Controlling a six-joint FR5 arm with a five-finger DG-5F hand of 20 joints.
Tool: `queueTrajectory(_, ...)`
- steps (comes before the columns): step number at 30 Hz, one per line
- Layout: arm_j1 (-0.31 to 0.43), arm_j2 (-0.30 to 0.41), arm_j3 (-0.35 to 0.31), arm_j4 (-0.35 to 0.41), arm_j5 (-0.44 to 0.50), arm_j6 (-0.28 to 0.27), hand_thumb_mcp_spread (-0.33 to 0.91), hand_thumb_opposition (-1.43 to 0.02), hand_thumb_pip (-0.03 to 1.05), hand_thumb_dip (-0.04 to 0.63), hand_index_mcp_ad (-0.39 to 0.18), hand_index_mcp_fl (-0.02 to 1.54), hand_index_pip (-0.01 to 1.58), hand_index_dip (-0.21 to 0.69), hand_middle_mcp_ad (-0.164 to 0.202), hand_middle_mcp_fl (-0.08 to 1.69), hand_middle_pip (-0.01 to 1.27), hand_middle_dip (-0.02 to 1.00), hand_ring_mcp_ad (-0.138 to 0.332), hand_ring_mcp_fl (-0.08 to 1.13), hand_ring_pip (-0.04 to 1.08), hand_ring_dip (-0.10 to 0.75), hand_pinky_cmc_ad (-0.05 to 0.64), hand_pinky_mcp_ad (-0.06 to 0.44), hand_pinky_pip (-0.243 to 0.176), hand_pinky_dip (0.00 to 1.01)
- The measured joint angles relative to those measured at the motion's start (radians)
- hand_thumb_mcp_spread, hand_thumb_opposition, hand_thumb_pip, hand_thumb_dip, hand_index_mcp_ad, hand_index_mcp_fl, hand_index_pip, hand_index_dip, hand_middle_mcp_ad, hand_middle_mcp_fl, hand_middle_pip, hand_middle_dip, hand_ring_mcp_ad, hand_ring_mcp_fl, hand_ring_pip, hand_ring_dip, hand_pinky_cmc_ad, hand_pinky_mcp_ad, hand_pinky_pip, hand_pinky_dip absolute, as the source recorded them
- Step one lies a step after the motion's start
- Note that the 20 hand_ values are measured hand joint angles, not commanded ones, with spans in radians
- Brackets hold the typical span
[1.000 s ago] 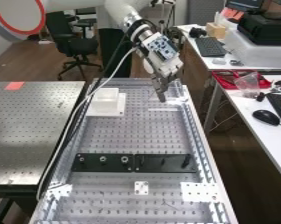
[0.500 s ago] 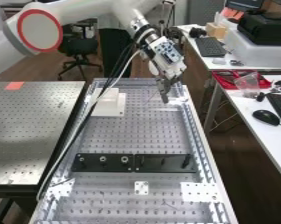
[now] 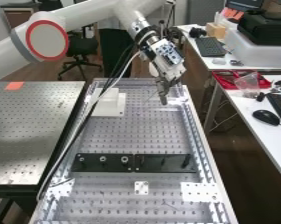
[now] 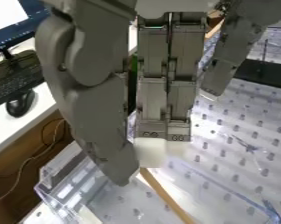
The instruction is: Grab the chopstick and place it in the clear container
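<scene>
The hand (image 4: pixel 94 105) is nearly closed, its thumb and fingertips pinching the chopstick (image 4: pixel 165 195), which slants out beyond the tips. Wooden, light and stiff, it should survive a firm pinch but may swivel; a grip near its middle would steady it. The clear container (image 4: pixel 65 192) sits near the thumb's tip.

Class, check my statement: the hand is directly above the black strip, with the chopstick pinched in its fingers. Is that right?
The place is wrong: the high view shows the hand beyond the black strip, toward the bench's far end, with the chopstick pinched in its fingers.
</scene>
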Motion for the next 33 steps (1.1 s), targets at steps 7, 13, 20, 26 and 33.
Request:
queueTrajectory(7,0.004,0.002,-0.011,0.012,0.009,-0.037,0.67,-1.1,0.51,0.222,-0.091,1.12,0.73,0.141,0.07,1.29,0.54,0.69,-0.012,1.11,0.07,0.513,0.436,0.307,0.129,0.46)
queueTrajectory(13,0.005,0.006,-0.008,0.026,-0.006,-0.063,0.61,-1.12,0.53,0.223,-0.091,1.08,0.77,0.141,0.068,1.19,0.56,0.7,-0.01,0.93,0.07,0.51,0.436,0.311,0.113,0.51)
queueTrajectory(20,0.003,0.019,-0.01,0.046,-0.046,-0.091,0.47,-0.92,0.71,0.283,-0.063,0.72,0.81,0.093,0.07,0.84,0.48,0.63,0.017,0.62,0.15,0.469,0.431,0.311,0.021,0.63)
queueTrajectory(26,0.005,0.039,-0.035,0.071,-0.056,-0.117,0.41,-0.84,0.73,0.286,-0.063,0.48,0.72,0.063,0.066,0.64,0.43,0.61,0.08,0.39,0.19,0.431,0.429,0.305,-0.024,0.75)
queueTrajectory(33,0.01,0.088,-0.111,0.135,-0.056,-0.148,0.38,-0.79,0.79,0.283,-0.063,0.4,0.69,0.047,0.07,0.58,0.43,0.6,0.094,0.32,0.2,0.408,0.433,0.291,-0.075,0.81)
